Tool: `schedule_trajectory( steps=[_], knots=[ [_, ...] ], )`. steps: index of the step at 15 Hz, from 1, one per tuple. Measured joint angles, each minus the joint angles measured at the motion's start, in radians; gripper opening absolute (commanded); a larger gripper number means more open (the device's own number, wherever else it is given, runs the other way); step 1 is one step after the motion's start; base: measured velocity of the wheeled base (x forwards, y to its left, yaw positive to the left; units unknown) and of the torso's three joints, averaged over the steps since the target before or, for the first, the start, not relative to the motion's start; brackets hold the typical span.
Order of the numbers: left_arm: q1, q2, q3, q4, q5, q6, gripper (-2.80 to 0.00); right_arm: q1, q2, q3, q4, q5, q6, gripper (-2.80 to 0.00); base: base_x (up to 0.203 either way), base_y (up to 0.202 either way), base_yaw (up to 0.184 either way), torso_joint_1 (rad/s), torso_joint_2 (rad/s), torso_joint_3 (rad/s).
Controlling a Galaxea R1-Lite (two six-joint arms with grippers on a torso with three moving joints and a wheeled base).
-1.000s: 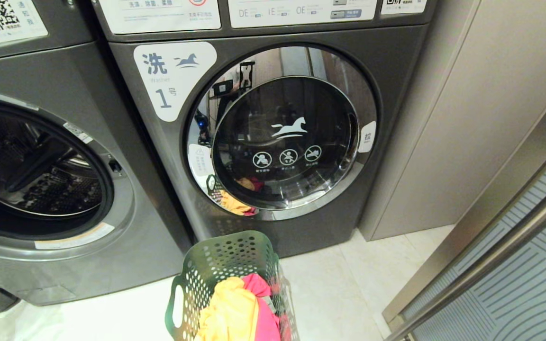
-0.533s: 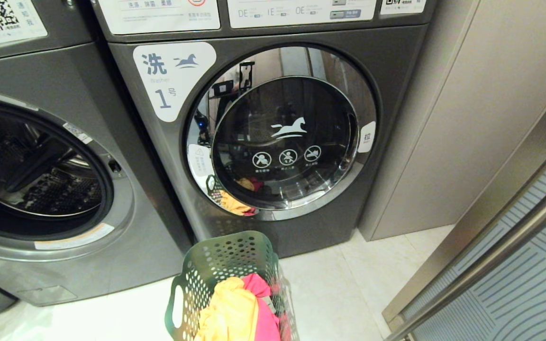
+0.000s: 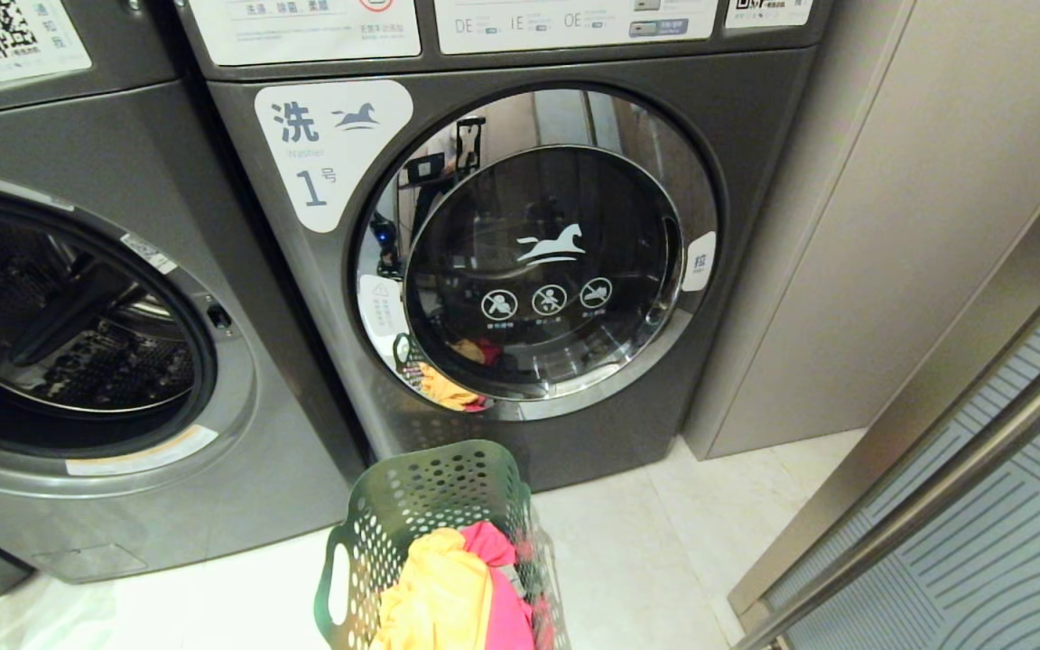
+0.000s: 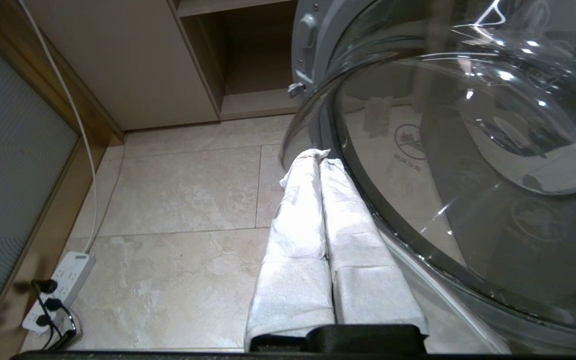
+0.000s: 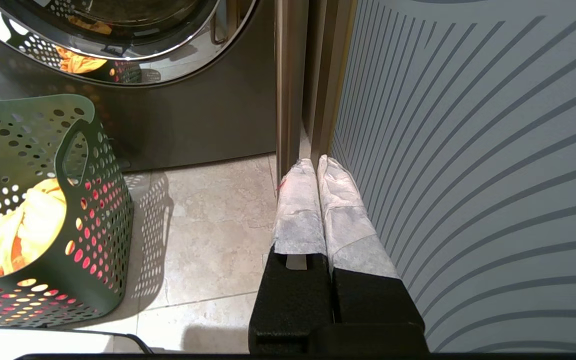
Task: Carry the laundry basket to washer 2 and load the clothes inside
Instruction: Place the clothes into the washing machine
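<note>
The green laundry basket (image 3: 430, 506) stands on the tile floor before the washer labelled 1 (image 3: 330, 144), whose door is closed. The clothes lie in it, a yellow-orange garment (image 3: 443, 596) on top and a pink-red one (image 3: 506, 587) beside it. In the right wrist view the basket (image 5: 93, 210) is off to one side. A dark grey washer at the left (image 3: 60, 307) has its drum open; its number label is out of view. My left gripper (image 4: 320, 157) is shut and empty, its tips beside the swung-open glass door (image 4: 468, 175). My right gripper (image 5: 316, 162) is shut and empty, close to a striped panel.
A striped sliding glass door with a metal frame (image 3: 980, 542) runs along the right. A beige wall panel (image 3: 890, 226) stands beside washer 1. In the left wrist view a white power strip with plugs (image 4: 58, 290) lies on the floor, by the frame of a striped glass panel.
</note>
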Motion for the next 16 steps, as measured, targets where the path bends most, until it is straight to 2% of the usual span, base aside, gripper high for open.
schedule_trajectory(
  steps=[3,7,10,13,15,16],
  knots=[
    [-0.002,0.012,0.0,-0.075,0.009,0.039,-2.8,0.0,0.0,0.0,0.0,0.0,0.0,-2.8,0.0,0.0,0.0,0.0,0.0,0.0],
    [-0.01,0.065,0.0,-0.209,0.04,0.056,-2.8,0.0,0.0,0.0,0.0,0.0,0.0,-2.8,0.0,0.0,0.0,0.0,0.0,0.0],
    [-0.015,0.077,0.0,-0.209,0.022,0.053,-2.8,0.0,0.0,0.0,0.0,0.0,0.0,-2.8,0.0,0.0,0.0,0.0,0.0,0.0],
    [-0.04,-0.001,0.0,-0.181,-0.02,0.049,-2.8,0.0,0.0,0.0,0.0,0.0,0.0,-2.8,0.0,0.0,0.0,0.0,0.0,0.0],
    [-0.09,-0.106,0.001,-0.119,-0.049,0.039,-2.8,0.0,0.0,0.0,0.0,0.0,0.0,-2.8,0.0,0.0,0.0,0.0,0.0,0.0],
    [-0.145,-0.172,0.001,-0.066,-0.057,0.027,-2.8,0.0,0.0,0.0,0.0,0.0,0.0,-2.8,0.0,0.0,0.0,0.0,0.0,0.0]
  ],
)
